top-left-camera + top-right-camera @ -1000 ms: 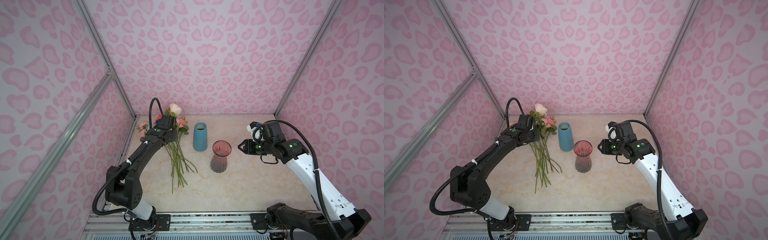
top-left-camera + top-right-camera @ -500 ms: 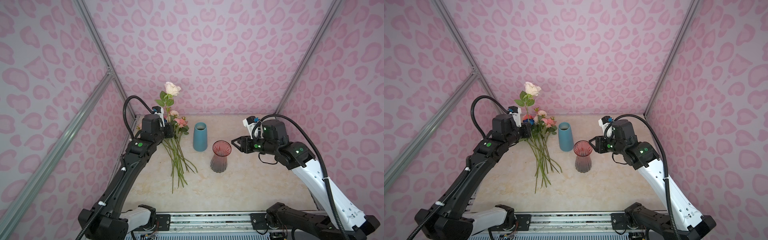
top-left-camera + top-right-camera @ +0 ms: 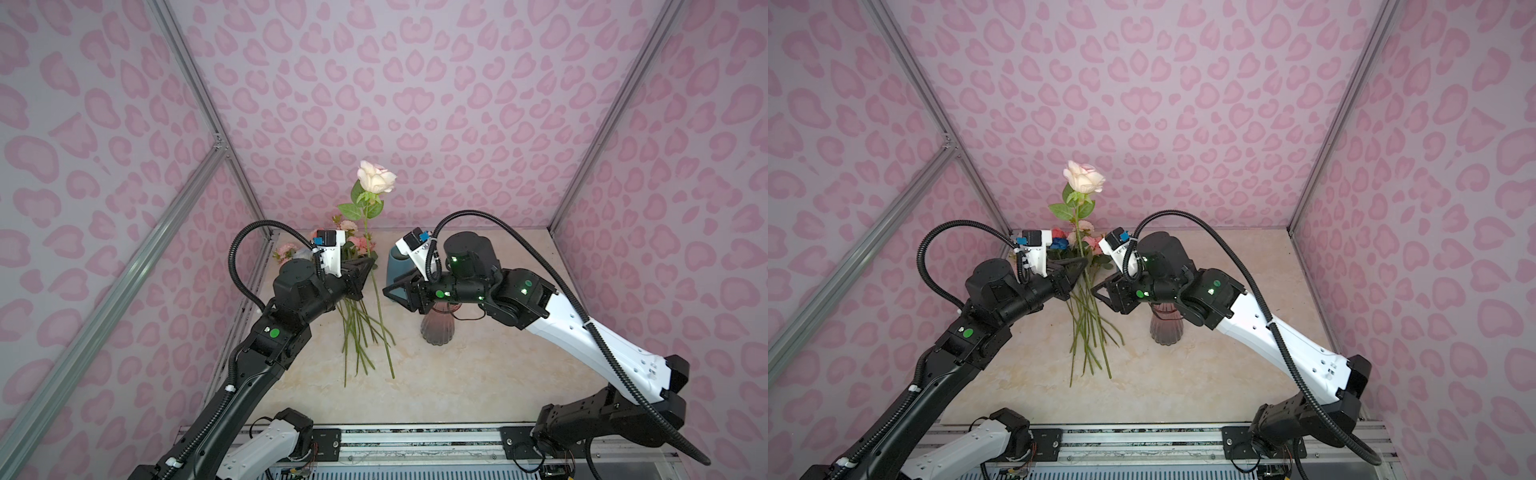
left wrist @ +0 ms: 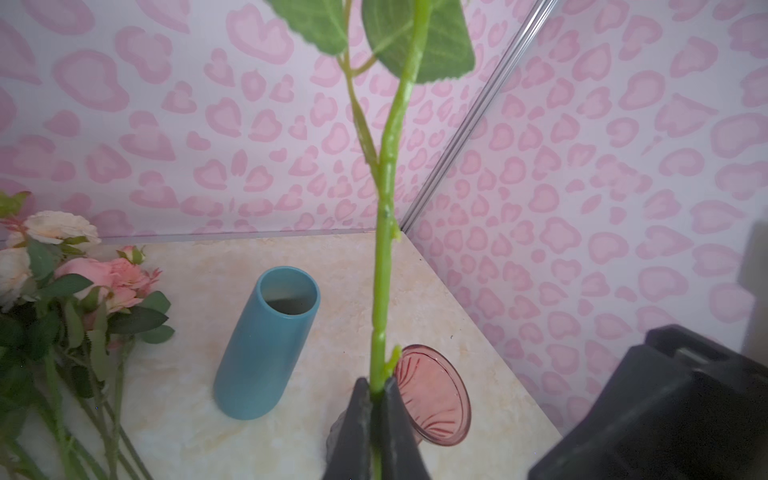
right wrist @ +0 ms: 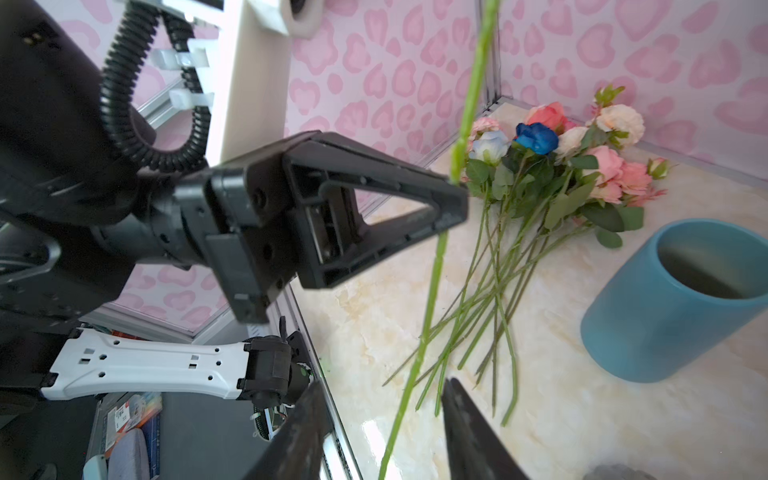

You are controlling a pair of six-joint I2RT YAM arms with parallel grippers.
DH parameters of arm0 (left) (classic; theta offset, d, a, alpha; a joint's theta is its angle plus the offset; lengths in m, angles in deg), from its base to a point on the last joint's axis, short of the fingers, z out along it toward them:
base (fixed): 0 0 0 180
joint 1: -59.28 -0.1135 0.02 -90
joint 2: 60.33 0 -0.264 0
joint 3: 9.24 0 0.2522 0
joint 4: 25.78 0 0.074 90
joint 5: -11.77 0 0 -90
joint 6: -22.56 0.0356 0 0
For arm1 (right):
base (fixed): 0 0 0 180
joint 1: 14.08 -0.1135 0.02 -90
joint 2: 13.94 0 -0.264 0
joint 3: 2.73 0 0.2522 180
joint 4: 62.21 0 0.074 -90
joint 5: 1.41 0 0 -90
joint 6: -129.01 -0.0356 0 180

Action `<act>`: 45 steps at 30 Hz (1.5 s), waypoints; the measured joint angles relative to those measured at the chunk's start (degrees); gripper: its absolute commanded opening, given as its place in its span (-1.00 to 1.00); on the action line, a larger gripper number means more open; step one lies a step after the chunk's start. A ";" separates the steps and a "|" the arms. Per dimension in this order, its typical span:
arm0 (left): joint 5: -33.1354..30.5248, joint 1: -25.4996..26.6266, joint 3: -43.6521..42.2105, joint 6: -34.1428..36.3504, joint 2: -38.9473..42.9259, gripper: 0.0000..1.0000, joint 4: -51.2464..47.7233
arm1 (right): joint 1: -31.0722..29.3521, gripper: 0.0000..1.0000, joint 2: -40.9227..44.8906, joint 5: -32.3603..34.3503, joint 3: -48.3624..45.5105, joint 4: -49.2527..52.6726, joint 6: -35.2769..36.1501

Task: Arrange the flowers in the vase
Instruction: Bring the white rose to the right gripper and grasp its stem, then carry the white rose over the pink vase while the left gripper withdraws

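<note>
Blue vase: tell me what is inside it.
No stem or flower stands in the blue vase: both wrist views look into its mouth and show only bare, shadowed inner wall. Its bottom cannot be made out.

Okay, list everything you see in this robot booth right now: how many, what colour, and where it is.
cream rose: one, cream-pink bloom on a green stem, held upright above the table.
loose flowers: one bunch, exact count unclear; pink, coral, cream, pale blue, dark blue; lying at the table's back left.
blue vase: one, teal, upright beside the bunch.
pink vase: one, ribbed translucent pink, upright, nearer the front than the blue vase, under the right arm.
table: one, cream marble.
left end effector: one, black, shut on the rose's stem.
right end effector: one, black, open, jaws either side of the stem's lower part.
</note>
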 measured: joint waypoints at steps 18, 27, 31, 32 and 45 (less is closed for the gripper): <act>-0.76 3.45 -3.37 -0.81 4.07 -0.93 2.89 | -1.14 -0.79 -4.48 3.23 0.44 -0.44 -2.45; -0.74 3.52 -3.50 -1.62 4.07 -0.93 3.17 | -0.83 -0.91 -5.33 3.37 0.59 -0.55 -2.60; -0.81 3.52 -3.50 -1.64 4.04 -0.16 3.43 | -0.37 -1.00 -5.27 2.80 0.57 -0.94 -2.56; -0.81 3.50 -3.50 -1.64 4.04 0.13 3.50 | -0.35 -1.00 -5.09 2.82 0.37 -1.22 -2.56; -17.84 3.52 -16.72 -2.86 23.19 0.83 2.29 | 5.25 -1.00 6.51 13.51 -6.75 -7.98 -0.63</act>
